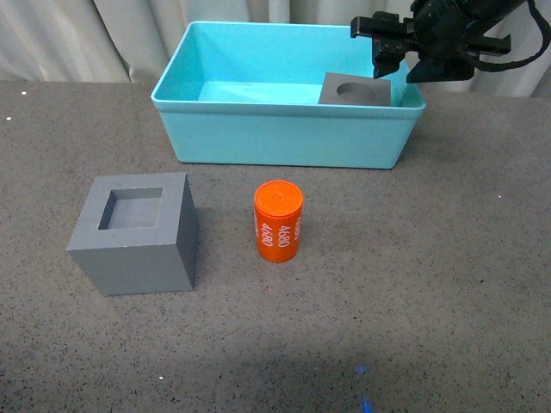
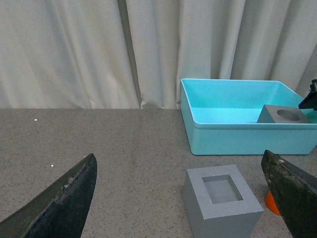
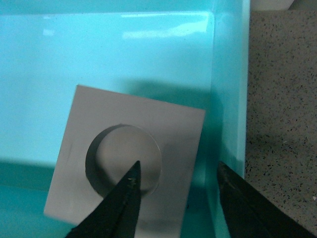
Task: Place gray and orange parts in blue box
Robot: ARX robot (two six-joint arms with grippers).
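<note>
**Item 1:** blue box (image 1: 284,142); light turquoise plastic, rectangular, rimmed, open on top; at the far middle of the counter (image 1: 448,292), 1 long side toward the robot; pale pleated curtain (image 2: 69,49) behind.

**Item 2:** gray cube with round recess (image 1: 355,89); matte; inside the blue box at its right end, lower part hidden by the near wall; recess facing up; turned slightly askew to the walls; narrow gap to the right end wall in the right wrist view.

**Item 3:** gray cube with square recess (image 1: 133,232); matte; on the counter outside the box, near left in the front view; recess facing up; well apart from the box.

**Item 4:** orange cylinder (image 1: 278,221); upright on the counter; "4680" in white on its side; right of the square-recess cube, apart from it; in front of the box's near wall, touching nothing but the counter.

**Item 5:** right hand (image 1: 400,67); black; over the right end of the box, above the round-recess cube; fingers spread, pinching nothing; in its wrist view, 1 fingertip over the round recess, the other over the gap beside the box wall; contact with the cube not to be told.

**Item 6:** left hand (image 2: 179,156); seen only in its own wrist view; 2 dark fingers spread wide, empty; raised above the counter, with the square-recess cube between the fingers; orange cylinder mostly hidden behind 1 finger.
</note>
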